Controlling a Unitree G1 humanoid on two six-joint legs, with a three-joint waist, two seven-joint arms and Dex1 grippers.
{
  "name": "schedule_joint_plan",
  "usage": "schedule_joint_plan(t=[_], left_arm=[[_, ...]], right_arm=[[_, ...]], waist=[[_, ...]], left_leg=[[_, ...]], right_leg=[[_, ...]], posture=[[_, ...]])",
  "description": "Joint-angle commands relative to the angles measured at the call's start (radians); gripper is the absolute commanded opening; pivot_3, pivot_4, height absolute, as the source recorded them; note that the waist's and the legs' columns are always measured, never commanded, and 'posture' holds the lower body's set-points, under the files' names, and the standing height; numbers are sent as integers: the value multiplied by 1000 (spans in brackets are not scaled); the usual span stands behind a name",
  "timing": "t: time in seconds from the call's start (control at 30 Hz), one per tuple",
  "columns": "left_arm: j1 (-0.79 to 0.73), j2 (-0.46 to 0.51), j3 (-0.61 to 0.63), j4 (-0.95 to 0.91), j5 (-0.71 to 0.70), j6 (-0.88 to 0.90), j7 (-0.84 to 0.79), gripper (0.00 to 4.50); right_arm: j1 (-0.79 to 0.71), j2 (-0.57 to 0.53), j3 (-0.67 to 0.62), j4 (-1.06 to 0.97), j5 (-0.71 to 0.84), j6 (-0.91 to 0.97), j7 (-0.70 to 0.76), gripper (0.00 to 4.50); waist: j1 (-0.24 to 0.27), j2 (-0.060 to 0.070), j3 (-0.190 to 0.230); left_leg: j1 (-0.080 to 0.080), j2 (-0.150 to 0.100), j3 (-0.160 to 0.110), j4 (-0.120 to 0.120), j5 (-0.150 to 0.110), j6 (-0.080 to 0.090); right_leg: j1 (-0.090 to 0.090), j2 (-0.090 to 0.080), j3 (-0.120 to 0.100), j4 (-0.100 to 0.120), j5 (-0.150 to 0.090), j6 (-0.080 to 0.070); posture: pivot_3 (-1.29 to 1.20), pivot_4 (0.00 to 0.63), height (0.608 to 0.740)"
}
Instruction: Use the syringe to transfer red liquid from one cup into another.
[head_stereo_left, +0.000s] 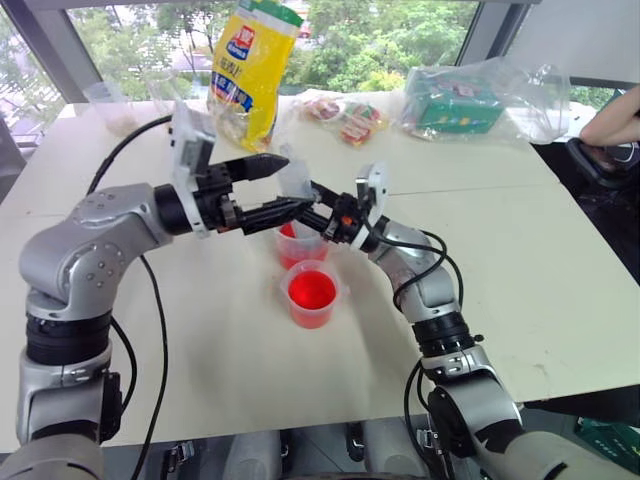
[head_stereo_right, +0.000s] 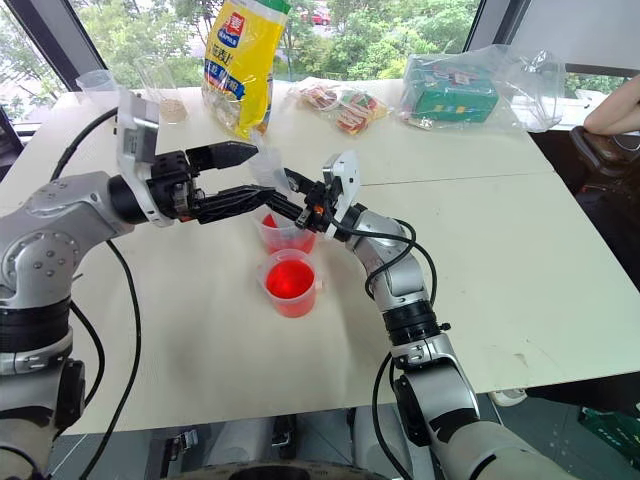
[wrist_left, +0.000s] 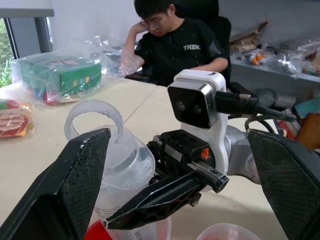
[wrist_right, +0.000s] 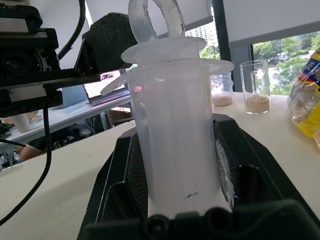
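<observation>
- Syringe (wrist_right: 177, 130) stands upright, clamped in the right gripper (head_stereo_right: 300, 205), nozzle down in the far cup (head_stereo_right: 283, 230), at 12 o'clock from the near cup (head_stereo_right: 291, 283) of red liquid (head_stereo_right: 290, 277).
- Left gripper (head_stereo_left: 268, 187) is spread wide near the plunger ring (wrist_left: 94, 120), not gripping.
- Risk: an off-axis pull on the ring could tilt the syringe and tip the cup.
- Risk: the fingers (wrist_left: 70, 185) could slip off the ring.

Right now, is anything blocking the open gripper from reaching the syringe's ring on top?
Nothing visible blocks it. The left gripper is open beside the syringe, its fingers not yet around the ring. The right gripper holds the barrel upright over the far cup.
</observation>
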Motion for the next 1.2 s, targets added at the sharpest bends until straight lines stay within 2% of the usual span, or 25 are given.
schedule_joint_plan(t=[0.03, 0.27, 0.53, 0.63, 0.83, 0.87, 0.9, 1.2], left_arm=[[-7, -12, -2, -23, -1, -11, 9, 4500], [-19, -62, -43, 17, 76, -45, 55, 4500], [-10, -81, -57, 35, 88, -50, 48, 4500], [-11, -92, -56, 42, 93, -50, 55, 3609], [-10, -105, -48, 40, 84, -46, 68, 816], [-10, -106, -48, 40, 84, -45, 71, 239], [-10, -107, -47, 40, 84, -45, 73, 46], [-56, -85, -20, 68, 105, -63, 74, 46]], right_arm=[[11, -5, 33, 8, -14, 31, 12, 1438], [16, -5, 41, -2, -18, 45, 14, 1438], [12, -7, 45, -6, -20, 55, 16, 1438], [11, -9, 48, -7, -21, 58, 18, 1438], [5, -9, 48, -7, -23, 64, 23, 1438], [5, -9, 48, -7, -24, 65, 25, 1438], [5, -9, 48, -7, -24, 65, 26, 1438], [9, -10, 58, -5, -21, 85, 45, 1438]], waist=[[0, 0, 0], [1, 0, 0], [1, 0, 0], [1, 0, 0], [-1, 0, 0], [-1, 0, 0], [0, 0, 0], [1, 0, 0]], left_leg=[[1, 0, 0, 0, 0, 0], [7, 0, 0, 0, 0, 0], [12, 0, 0, -1, 0, 0], [12, 0, 0, -1, 0, 0], [12, 1, 0, -1, 0, 0], [12, 1, 0, -1, 0, 0], [12, 1, 0, -1, 0, 0], [12, 1, 0, -1, 0, 0]], right_leg=[[0, 0, 0, 0, 0, 0], [7, 0, 0, -1, 0, -1], [11, 0, 0, -1, -2, -4], [11, -1, 0, -1, -2, -4], [11, 0, 0, -1, -2, -4], [11, 0, 0, -1, -2, -4], [11, 0, 0, -1, -3, -4], [11, -1, 0, -1, -3, -4]], posture=[[0, 150, 740], [0, 150, 740], [0, 150, 740], [0, 150, 740], [0, 150, 740], [0, 150, 740], [0, 150, 740], [0, 150, 740]])
